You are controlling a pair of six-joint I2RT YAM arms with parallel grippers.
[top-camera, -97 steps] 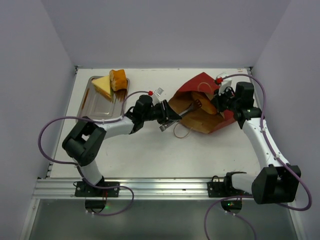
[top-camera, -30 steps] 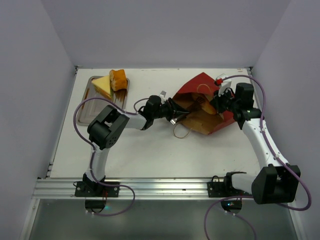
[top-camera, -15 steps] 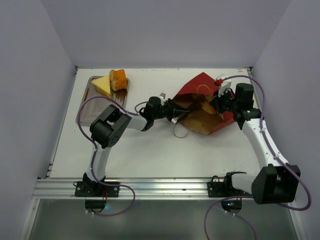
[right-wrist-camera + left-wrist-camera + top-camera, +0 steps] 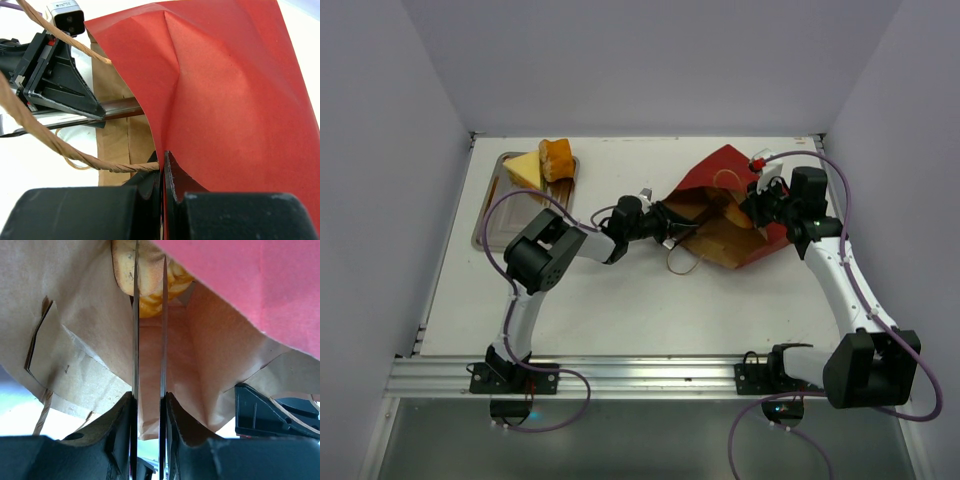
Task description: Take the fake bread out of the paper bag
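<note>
**Left arm reaches into the bag for the loaf**

The paper bag point(image 4: 713, 172) lies on its side toward 2 o'clock on the table, mouth facing 9. The right gripper point(image 4: 162, 167) pinches the red wall tight and props the mouth open. The left gripper point(image 4: 149, 260) is at the mouth, holding tongs that reach deep inside, with its jaws narrow. The fake bread point(image 4: 150, 287) sits at 12 o'clock in the wrist view, right at the tips, but I can't tell whether it is pinched. It looks light and fairly stiff, so a grip across the crust edge should do. The thin paper could drag or tear.
</note>
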